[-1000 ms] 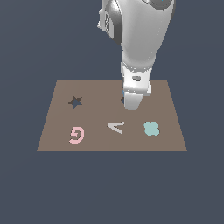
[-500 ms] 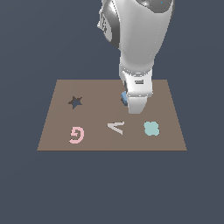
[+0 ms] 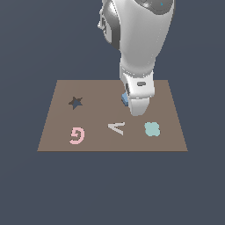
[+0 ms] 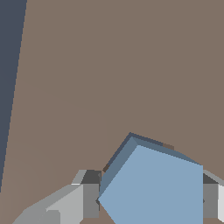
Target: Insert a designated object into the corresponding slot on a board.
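The light-blue pentagon block [image 3: 125, 99] shows at the edge of my gripper [image 3: 137, 107], over the middle of the brown board [image 3: 94, 90]. In the wrist view the block [image 4: 153, 188] sits between the two grey fingers [image 4: 89, 192], which touch its sides, so the gripper [image 4: 148, 199] is shut on it. A thin dark sliver shows along the block's edge against the board [image 4: 109, 65]. The pentagon slot itself is hidden under the block and the gripper; I cannot tell whether the block is above it or partly in it.
On the board are a dark star cutout [image 3: 75, 103], a pink G [image 3: 77, 135], a white V [image 3: 116, 128] and a teal clover piece [image 3: 152, 129] just in front of the gripper. Dark floor surrounds the board.
The gripper has shifted slightly towards the exterior view's right and front. The blue block, hidden behind it one second ago, now shows at its side.
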